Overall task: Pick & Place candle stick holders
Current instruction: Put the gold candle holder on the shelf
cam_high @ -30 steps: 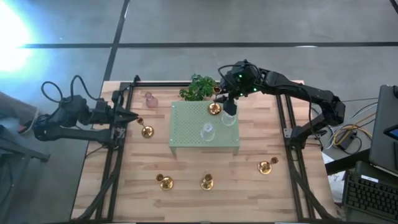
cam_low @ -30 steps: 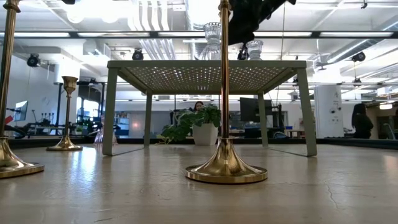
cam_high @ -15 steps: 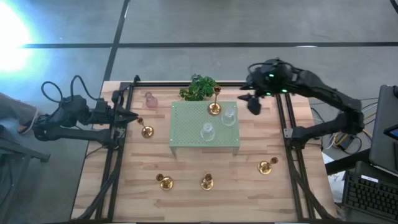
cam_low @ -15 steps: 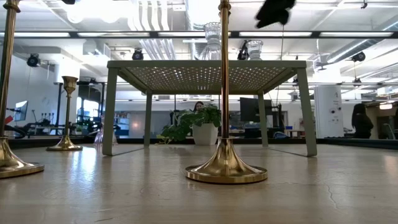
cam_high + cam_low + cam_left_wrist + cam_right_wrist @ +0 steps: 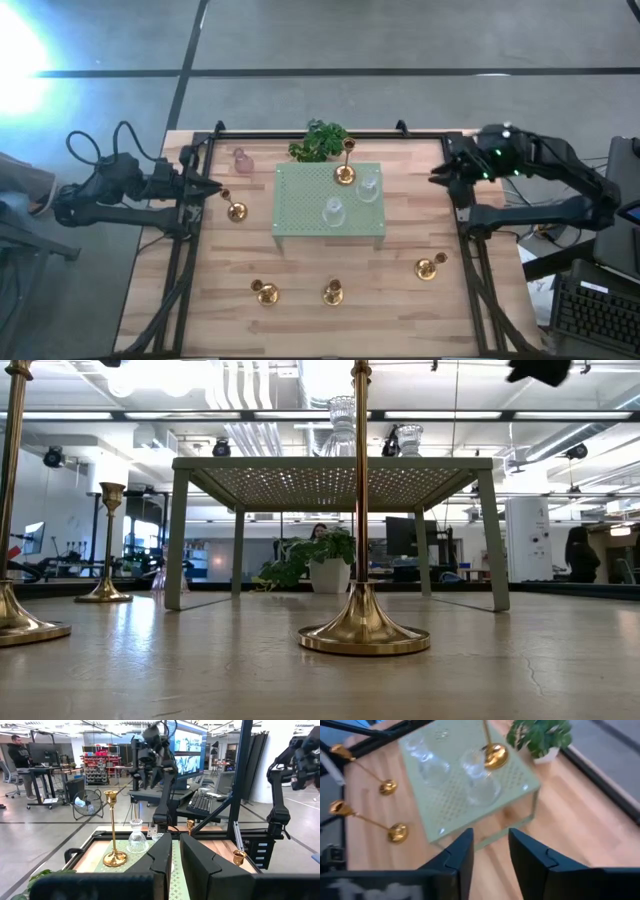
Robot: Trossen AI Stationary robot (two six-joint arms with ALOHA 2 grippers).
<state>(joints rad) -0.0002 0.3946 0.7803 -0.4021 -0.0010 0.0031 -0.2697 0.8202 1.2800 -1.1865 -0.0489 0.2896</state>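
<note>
The right pincer, fingers apart and empty, has withdrawn from the pale green perforated stand to the tabletop's right edge; left pincer stays closed.

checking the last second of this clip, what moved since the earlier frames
The right gripper drew back from over the pale green stand, where it hung by the gold holder and a clear glass one, out to the table's right edge, holding nothing. The left gripper, the stand and every holder stayed put.
</note>
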